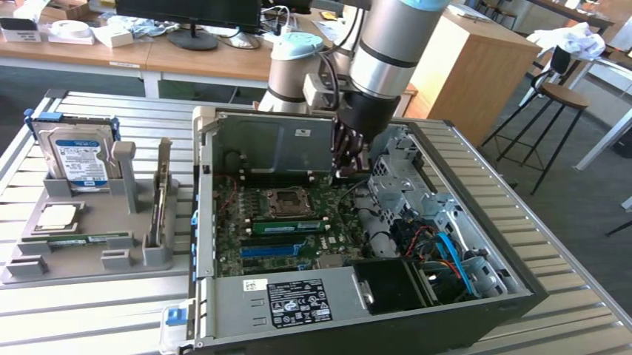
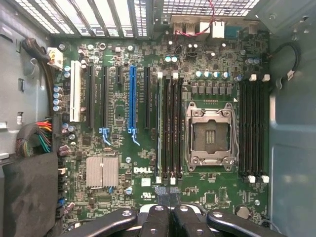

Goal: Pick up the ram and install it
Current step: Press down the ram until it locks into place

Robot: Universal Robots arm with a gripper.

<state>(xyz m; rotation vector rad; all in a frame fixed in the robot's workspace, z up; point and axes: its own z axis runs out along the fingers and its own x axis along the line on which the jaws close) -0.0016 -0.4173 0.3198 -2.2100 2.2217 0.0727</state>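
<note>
Because the wrist camera looks straight down the memory slots, I read the arm as lined up on that bank on purpose: the gripper [image 2: 167, 191] hangs above the motherboard [image 2: 217, 197], inside the open computer case [image 1: 259, 140], beside the drive cage. Its fingertips [image 2: 160, 190] look drawn together with nothing between them, so I judge the claw closed and empty. That suits pushing down on a stick's top edge better than carrying one.

The ram [image 1: 286, 225] appears to be in the board already. From the exterior view it stands on edge in the bank just beside the empty CPU socket [image 1: 286, 201], green with dark chips along it. In the wrist view I see it edge-on as a pale strip [image 2: 159, 126] between two white latches [image 2: 159, 75], in the slot of that bank farthest from the socket [image 2: 208, 129]. The slots beside it are bare and black. I cannot tell whether the latches have fully closed on it.

Off to the exterior view's left, the grey parts tray [image 1: 59, 268] keeps spares apart for easy grasping: a look-alike green stick [image 1: 163, 200] stands on edge in its holder, well away from the gripper, and a hard drive [image 1: 79, 159] stands behind it.
</note>
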